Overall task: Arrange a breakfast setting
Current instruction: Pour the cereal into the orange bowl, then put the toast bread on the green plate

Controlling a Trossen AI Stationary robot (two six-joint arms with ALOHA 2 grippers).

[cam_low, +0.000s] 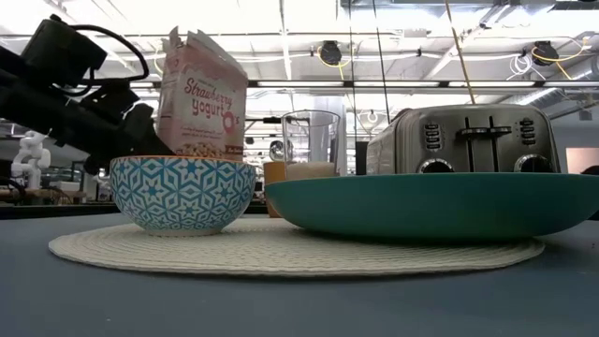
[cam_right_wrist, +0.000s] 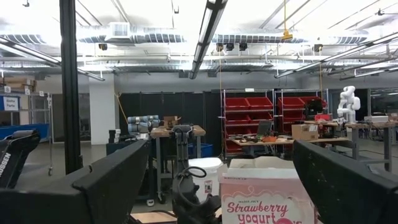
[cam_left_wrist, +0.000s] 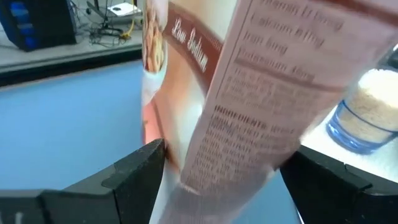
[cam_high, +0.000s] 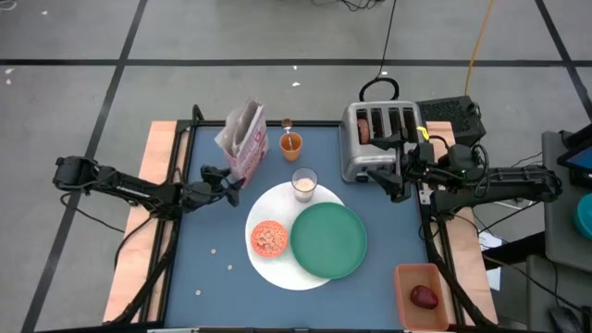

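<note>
Left gripper (cam_high: 233, 182) spread wide, its dark fingers either side of the pink cereal box (cam_high: 244, 139) near the base, the box tilted between them; whether the fingers actually touch the cardboard can't be told. The box is glossy printed card with its top flaps open, standing at the back of the blue table (cam_high: 213, 277) just left of the orange cup (cam_high: 291, 143).

Right gripper (cam_high: 393, 180) also wide open, holding nothing, hovering by the front of the shiny metal toaster (cam_high: 379, 139), which has a bagel (cam_high: 364, 129) in one slot.

Centre table: a large round white placemat (cam_high: 277, 268) with a woven texture, carrying a smooth green plate (cam_high: 329, 240) and a small bowl (cam_high: 269, 239) with a blue-and-white geometric outside. A clear glass of beige, grainy dry food sits at the white placemat's back edge. Front right, a tan bin (cam_high: 424, 296) holds a dark-red fruit (cam_high: 425, 297). A few cereal pieces (cam_high: 215, 251) lie scattered on the table.

Beyond: a workshop with red storage bins (cam_right_wrist: 255, 102) and ceiling lights
</note>
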